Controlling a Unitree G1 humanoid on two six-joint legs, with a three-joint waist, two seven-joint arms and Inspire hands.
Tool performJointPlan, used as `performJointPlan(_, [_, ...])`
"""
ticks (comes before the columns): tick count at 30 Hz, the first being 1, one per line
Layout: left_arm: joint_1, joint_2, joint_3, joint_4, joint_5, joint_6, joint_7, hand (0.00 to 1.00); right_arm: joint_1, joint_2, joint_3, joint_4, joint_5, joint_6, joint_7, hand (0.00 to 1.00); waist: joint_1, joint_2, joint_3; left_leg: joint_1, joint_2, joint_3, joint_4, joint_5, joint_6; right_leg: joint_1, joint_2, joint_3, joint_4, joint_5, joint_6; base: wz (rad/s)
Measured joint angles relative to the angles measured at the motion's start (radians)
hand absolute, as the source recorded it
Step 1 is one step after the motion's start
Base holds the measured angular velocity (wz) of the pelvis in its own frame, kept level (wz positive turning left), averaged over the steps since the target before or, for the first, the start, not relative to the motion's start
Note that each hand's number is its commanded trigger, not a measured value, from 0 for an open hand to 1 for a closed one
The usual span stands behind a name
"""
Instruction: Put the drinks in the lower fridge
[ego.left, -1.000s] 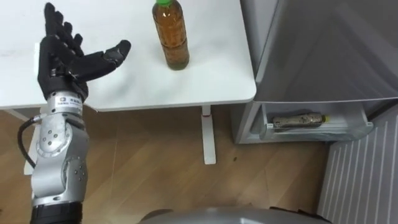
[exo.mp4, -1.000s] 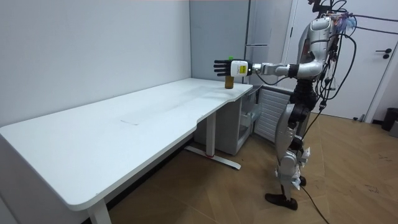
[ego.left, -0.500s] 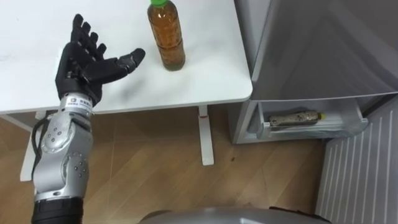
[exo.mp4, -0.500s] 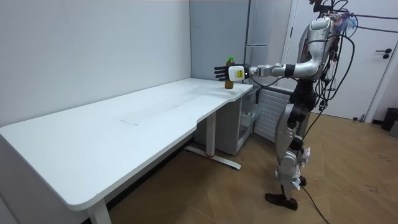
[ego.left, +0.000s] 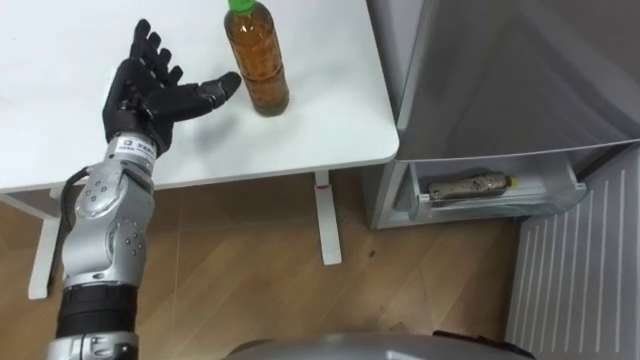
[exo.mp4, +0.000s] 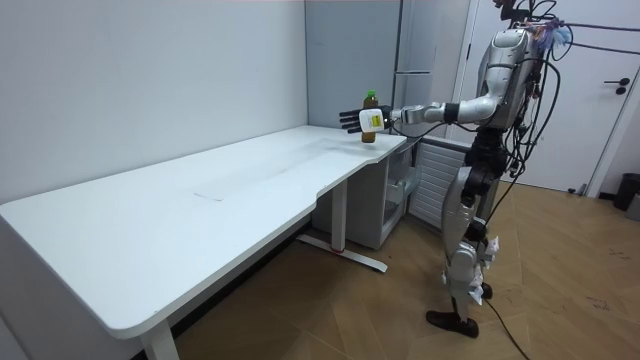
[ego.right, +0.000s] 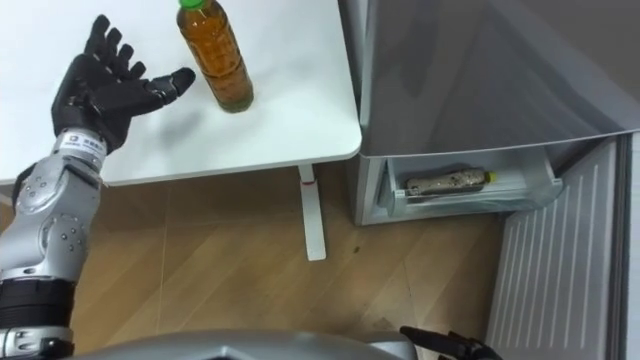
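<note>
- Left hand (ego.left: 152, 92) at upper left of the frame, held over the white surface (ego.left: 50, 40): open, fingers spread and straight, gripping nothing.
- Tea bottle (ego.left: 256, 60), green cap, stands upright at top centre, near the surface's right edge. The thumb tip is just beside it; contact cannot be told.
- Second bottle (ego.left: 468, 186) lies on its side in the open lower tray of the grey fridge (ego.left: 500, 70), centre right.
- Ribbed fridge door (ego.left: 575, 285) is swung open at lower right.
- Right hand (ego.right: 445, 346) at the bottom edge; open or closed cannot be told.
- Room view: robot stands on the wood floor (exo.mp4: 400, 320) at the surface's far end, by the fridge, left arm stretched level to the bottle.
</note>
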Motion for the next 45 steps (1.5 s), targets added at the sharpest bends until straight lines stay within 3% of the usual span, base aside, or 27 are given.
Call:
performJointPlan(6, [-0.006,0.003,-0.010,0.001,0.056,0.022,-0.017,0.00,-0.005,-0.003,-0.007,-0.015,-0.048,0.001,0.007,0.00,-0.016,0.005,-0.0005,0.000,0.001,0.000,-0.002,0.000,0.000,-0.008,0.000,0.009,0.010,0.000,0.000,-0.03])
performJointPlan(16, [-0.026,0.008,-0.011,0.001,0.056,0.024,-0.040,0.00,-0.005,-0.002,-0.022,-0.028,-0.087,-0.001,0.008,0.00,-0.041,0.008,-0.0009,0.003,0.001,0.002,-0.007,0.000,0.000,-0.010,0.002,0.025,0.011,0.000,0.000,-0.01])
performJointPlan(25, [-0.052,0.009,-0.011,0.052,0.078,0.024,-0.060,0.00,-0.002,0.006,-0.039,-0.028,-0.088,0.000,0.000,0.00,-0.052,-0.002,0.0055,0.011,0.003,0.025,-0.007,0.000,0.000,-0.013,0.002,0.039,0.012,0.000,0.000,-0.06])
performJointPlan(35, [-0.134,0.017,-0.011,0.057,0.078,0.026,-0.061,0.00,0.003,0.003,-0.050,-0.042,-0.137,0.000,0.001,0.00,-0.055,0.004,-0.0065,0.006,0.003,0.027,-0.005,-0.001,0.002,-0.017,0.002,0.041,0.013,0.001,0.000,0.00])
performJointPlan(45, [-0.143,0.017,-0.011,0.057,0.078,0.030,-0.065,0.00,-0.002,0.003,-0.059,-0.041,-0.162,0.003,0.000,0.00,-0.074,0.008,-0.0069,0.015,0.005,0.030,-0.008,-0.002,0.002,-0.016,0.002,0.043,0.025,0.001,-0.001,0.00])
